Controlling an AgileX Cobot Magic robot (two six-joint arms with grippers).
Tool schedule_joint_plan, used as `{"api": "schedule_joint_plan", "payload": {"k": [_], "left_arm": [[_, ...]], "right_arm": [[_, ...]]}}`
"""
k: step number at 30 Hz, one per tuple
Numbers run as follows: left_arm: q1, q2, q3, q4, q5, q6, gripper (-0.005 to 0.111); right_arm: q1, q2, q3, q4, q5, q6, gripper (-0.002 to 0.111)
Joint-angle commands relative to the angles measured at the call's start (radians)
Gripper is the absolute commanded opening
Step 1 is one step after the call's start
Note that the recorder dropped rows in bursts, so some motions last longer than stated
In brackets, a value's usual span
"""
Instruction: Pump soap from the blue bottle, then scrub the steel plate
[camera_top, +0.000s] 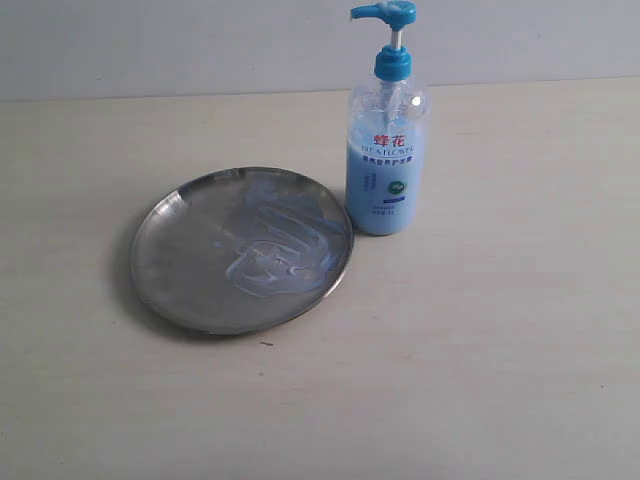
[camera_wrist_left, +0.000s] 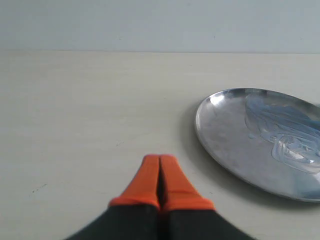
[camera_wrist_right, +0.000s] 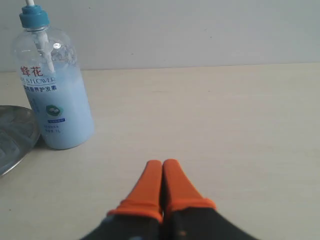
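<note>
The round steel plate (camera_top: 180, 255) lies on the table left of centre, with pale blue streaks of soap (camera_top: 275, 245) smeared over its right half. Right beside its rim stands the blue bottle (camera_top: 387, 170), upright, pump head pointing left. Neither arm shows in the exterior view. In the left wrist view my left gripper (camera_wrist_left: 160, 159) is shut with nothing in it, over bare table, apart from the steel plate (camera_wrist_left: 225, 135) and the soap (camera_wrist_left: 290, 145). My right gripper (camera_wrist_right: 162, 162) is also shut and empty, well short of the blue bottle (camera_wrist_right: 57, 107), whose pump head is cut off; the steel plate (camera_wrist_right: 15, 135) peeks in beside it.
A pale wooden table (camera_top: 500, 330) runs back to a plain light wall (camera_top: 200, 40). Bare tabletop lies in front of the plate and to the right of the bottle.
</note>
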Motion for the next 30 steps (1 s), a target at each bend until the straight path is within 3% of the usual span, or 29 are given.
{"api": "schedule_joint_plan", "payload": {"k": [1,20,30], "left_arm": [[0.001,-0.006,0.003,0.000,-0.014,0.005,0.000],[0.001,-0.006,0.003,0.000,-0.014,0.005,0.000],[0.001,-0.006,0.003,0.000,-0.014,0.005,0.000]], "right_arm": [[-0.005,-0.007,0.004,-0.004,-0.004,-0.001,0.000],[-0.005,-0.007,0.004,-0.012,-0.016,-0.010,0.000],[-0.005,-0.007,0.004,-0.007,-0.260,-0.008,0.000]]}}
